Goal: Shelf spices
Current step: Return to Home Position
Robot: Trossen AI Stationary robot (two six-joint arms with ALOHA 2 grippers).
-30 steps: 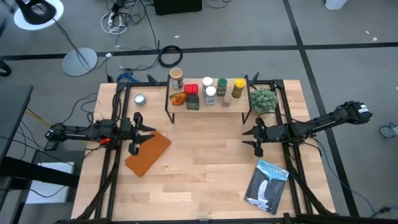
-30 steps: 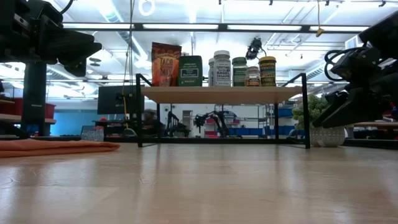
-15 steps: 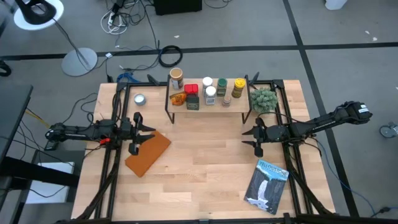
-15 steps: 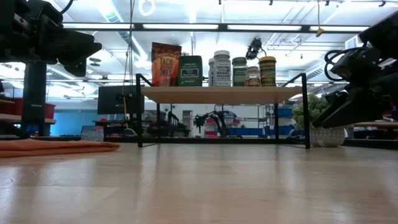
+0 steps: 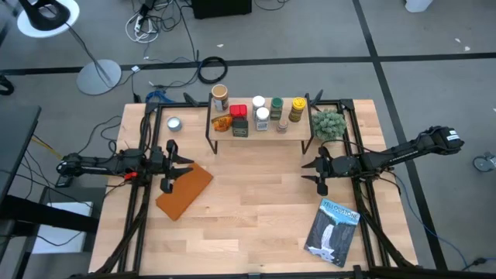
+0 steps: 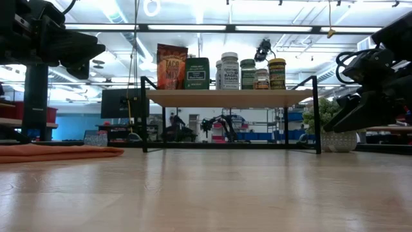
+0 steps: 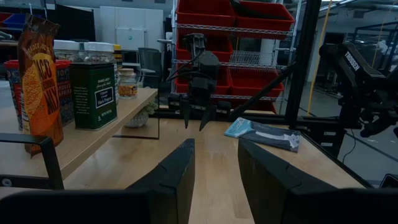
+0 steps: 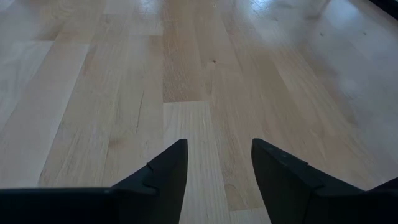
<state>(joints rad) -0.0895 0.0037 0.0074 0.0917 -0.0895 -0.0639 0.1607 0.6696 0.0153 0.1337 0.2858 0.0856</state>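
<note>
On the table's far side sits the shelf [image 5: 260, 128], its board carrying the spices [image 5: 256, 114] in a row, up at twelve o'clock from me. Out at nine o'clock, my left gripper [image 5: 180, 165] hovers beside the brown slab [image 5: 184, 191], fingers parted, holding nothing. Over at three o'clock, my right gripper [image 5: 312, 172] hangs above bare wood, also parted and empty.

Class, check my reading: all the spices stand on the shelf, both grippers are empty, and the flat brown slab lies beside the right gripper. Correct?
One error. The flat brown slab lies beside the left gripper, not the right gripper; the high view shows this. The spices do stand on the shelf, and both grippers are open and empty.
</note>
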